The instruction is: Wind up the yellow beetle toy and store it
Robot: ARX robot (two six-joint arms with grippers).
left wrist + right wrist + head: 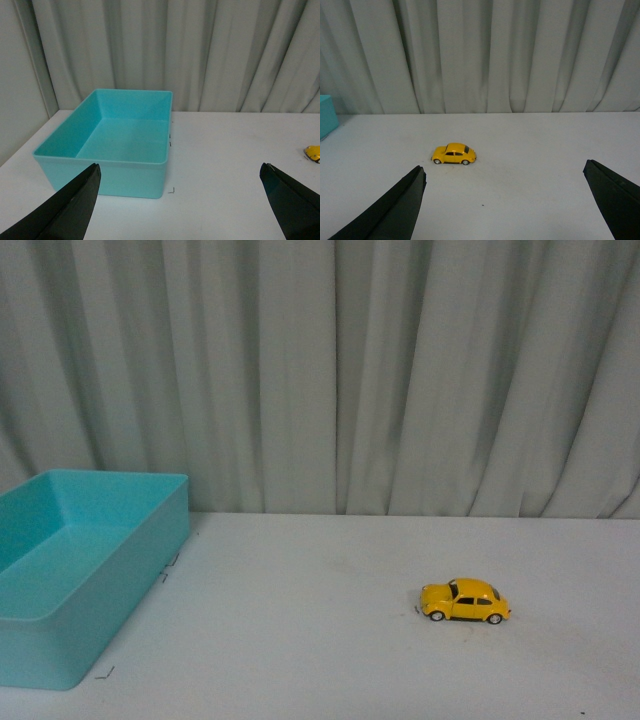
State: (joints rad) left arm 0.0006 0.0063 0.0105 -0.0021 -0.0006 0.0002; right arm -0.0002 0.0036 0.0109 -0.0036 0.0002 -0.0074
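The yellow beetle toy (466, 601) stands on its wheels on the white table, right of centre in the front view, side-on. In the right wrist view the toy (454, 154) sits ahead of my right gripper (504, 169), closer to one finger, with both black fingers spread wide and nothing between them. My left gripper (180, 166) is open too, facing the teal bin (150, 180); a sliver of the toy (314, 153) shows at that view's edge. Neither arm shows in the front view.
An open teal plastic bin (150, 560) stands at the table's left, with nothing inside it. A grey curtain (330, 370) hangs behind the table. Small dark marks (104, 673) sit on the table by the bin's corners.
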